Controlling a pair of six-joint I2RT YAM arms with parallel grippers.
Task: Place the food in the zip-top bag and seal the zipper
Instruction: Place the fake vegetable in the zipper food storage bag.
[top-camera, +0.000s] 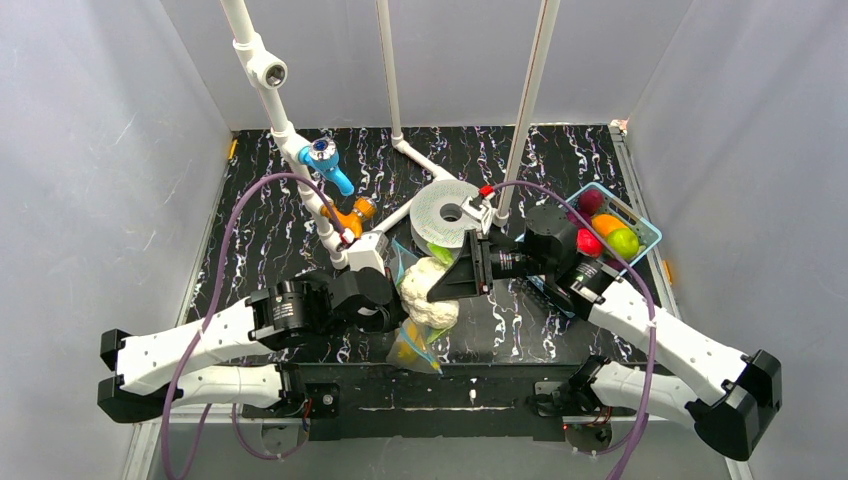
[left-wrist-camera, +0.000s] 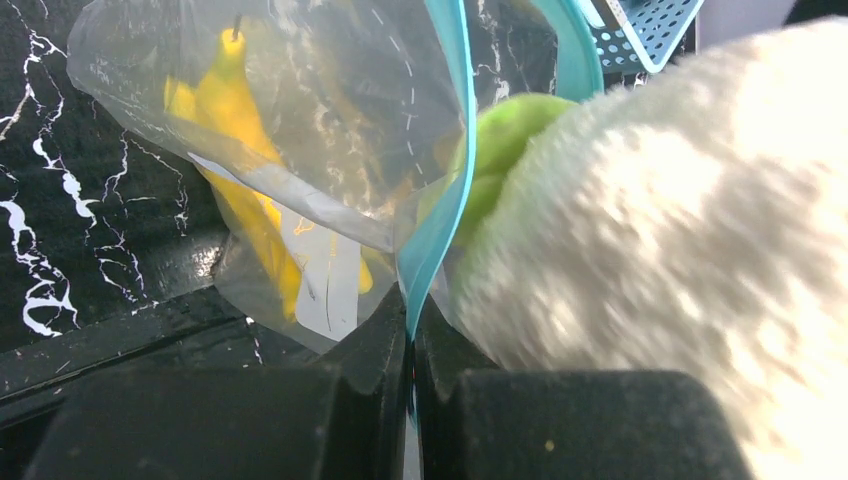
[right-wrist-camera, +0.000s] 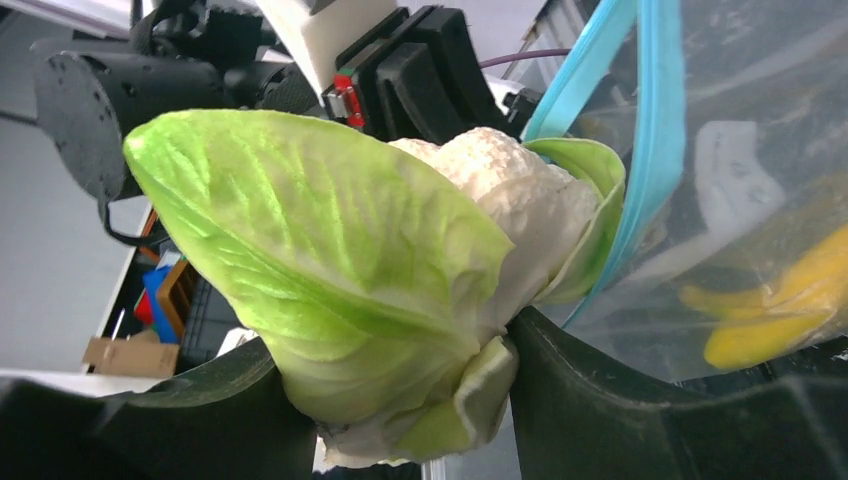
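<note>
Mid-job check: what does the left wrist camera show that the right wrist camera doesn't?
Left wrist only: the left gripper pinched shut on the zipper, and a corner of the blue basket. Right wrist only: the right gripper clamped on the cauliflower at its leafy base, broad green leaf toward the camera. Both: the cauliflower beside the teal edge of the zip-top bag, and the banana already inside.

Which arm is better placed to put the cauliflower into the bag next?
Right: the right gripper holds the cauliflower at the mouth of the bag; the left gripper pinches the zipper, holding it open.
</note>
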